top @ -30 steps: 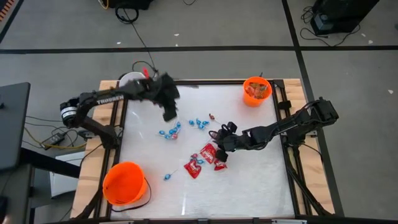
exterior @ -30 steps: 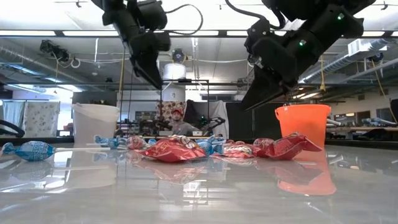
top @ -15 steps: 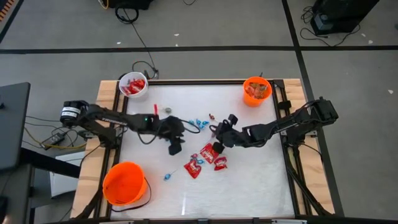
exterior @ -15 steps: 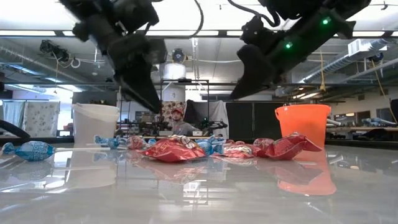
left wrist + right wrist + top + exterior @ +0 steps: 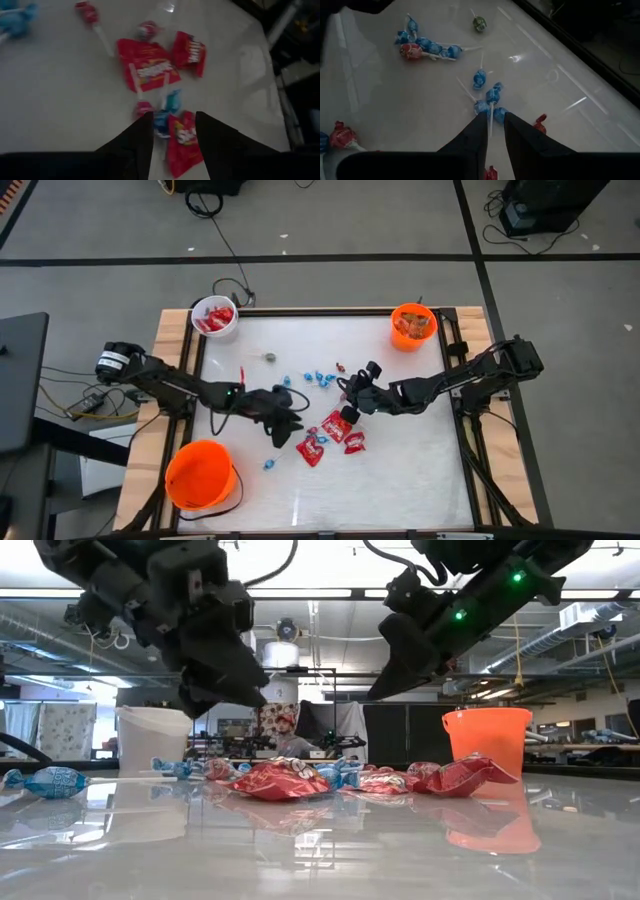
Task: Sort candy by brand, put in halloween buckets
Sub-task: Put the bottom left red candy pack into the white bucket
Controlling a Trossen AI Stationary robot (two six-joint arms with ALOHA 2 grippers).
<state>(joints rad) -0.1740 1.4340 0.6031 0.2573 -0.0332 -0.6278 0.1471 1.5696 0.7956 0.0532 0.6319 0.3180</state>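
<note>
Since a second ago the left arm has swung away from the white bucket (image 5: 214, 317) and dropped toward the red packets (image 5: 333, 436) mid-desk; the right arm has edged slightly toward the blue lollipops (image 5: 320, 378).

Sorting looks partly done. The white bucket already holds red wrappers, the small orange bucket (image 5: 413, 326) holds some candy, and the large orange bucket (image 5: 200, 474) looks empty as far as the high view shows. Left to sort on the desk (image 5: 400, 470): several red packets, a scatter of blue lollipops beyond them, and a lone green one (image 5: 479, 23) toward the white bucket.

The left gripper (image 5: 172, 125) hangs parted and holding nothing well above the desk, still short of a blue sweet among the red packets. The right gripper (image 5: 491, 122) has its fingers close together over a lollipop stick; whether it grips the stick I cannot tell.
</note>
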